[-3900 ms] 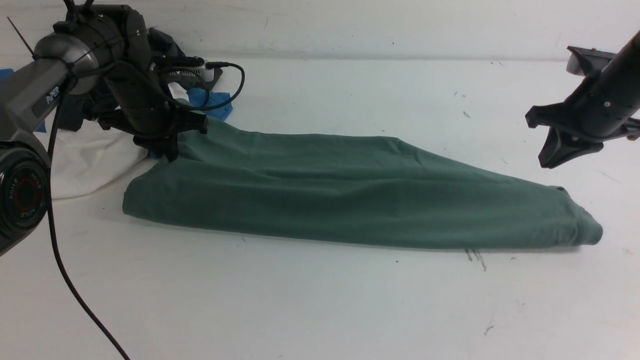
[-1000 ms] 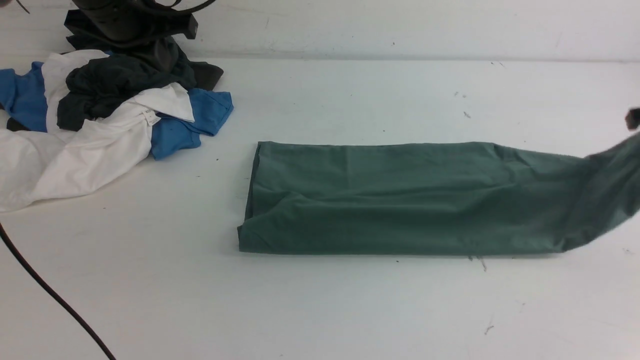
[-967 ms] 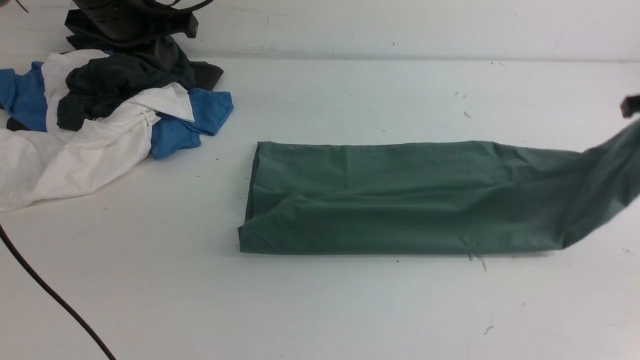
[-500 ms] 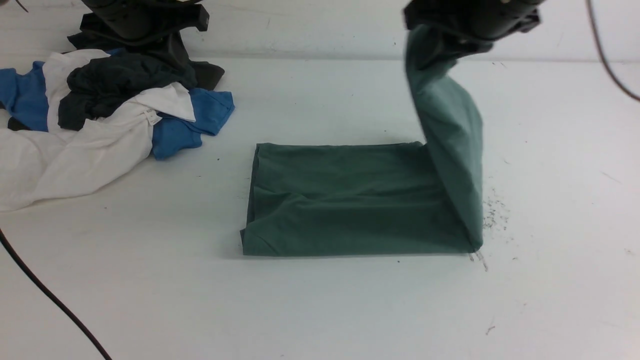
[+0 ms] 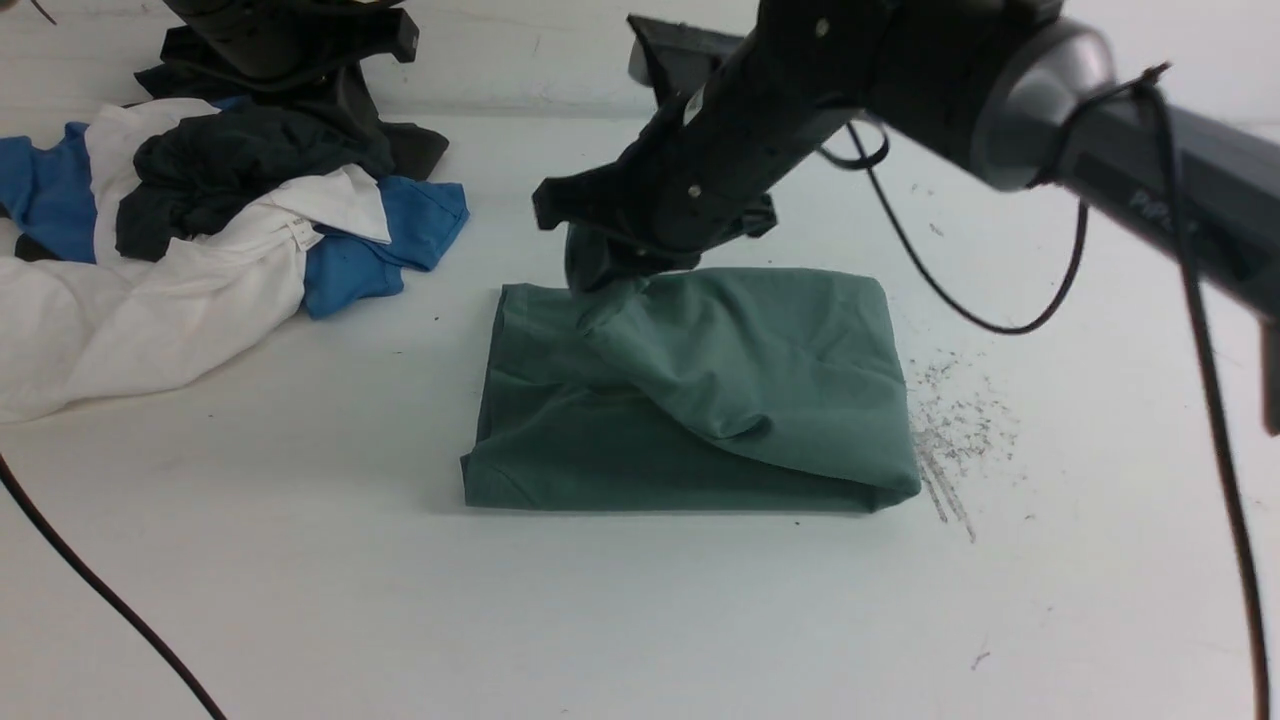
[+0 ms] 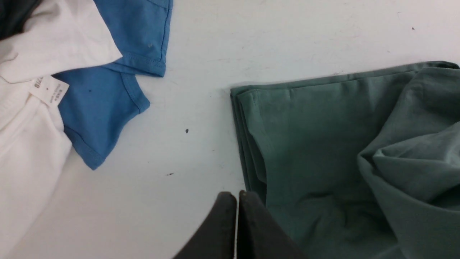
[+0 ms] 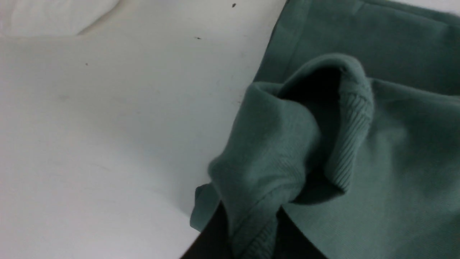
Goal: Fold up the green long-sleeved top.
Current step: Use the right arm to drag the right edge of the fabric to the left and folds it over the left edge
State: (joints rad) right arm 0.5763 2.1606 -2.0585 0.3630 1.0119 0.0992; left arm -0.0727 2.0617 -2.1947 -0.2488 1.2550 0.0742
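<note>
Our right gripper (image 5: 603,268) pinches the green long-sleeved top (image 5: 720,400) by a ribbed edge, its folded bulk lying under those fingers, our left gripper (image 6: 237,225) clenched empty apart; releasing here, we fear, leaves the bunched layer crooked.

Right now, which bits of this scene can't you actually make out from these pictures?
- All views: the inner layers of the green long-sleeved top are hidden by its own folds.
- Front view: the right gripper has its tips hidden behind bunched cloth and its own arm.
- Front view: the left gripper is mostly cut off by the top edge.
- Left wrist view: the print on the white garment's label is too small to read.
</note>
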